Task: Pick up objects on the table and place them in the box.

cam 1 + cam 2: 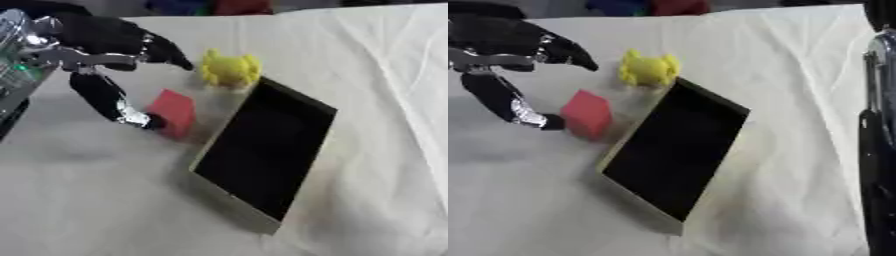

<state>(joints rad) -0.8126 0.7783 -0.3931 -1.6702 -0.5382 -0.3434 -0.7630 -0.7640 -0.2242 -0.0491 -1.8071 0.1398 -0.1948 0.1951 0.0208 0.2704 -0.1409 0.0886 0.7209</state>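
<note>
Thumb of the left robot hand (105, 65) is over the red block (174, 112), fingers spread above (nothing held); it should pinch, then lift toward the box (302, 112).

The left arm (22, 55) is cut off by the left edge. Of the right arm (878, 150), only a dark strip is shown at the right edge; its hand is not seen. Blurred blue and red shapes (210, 7) are cropped at the top.
</note>
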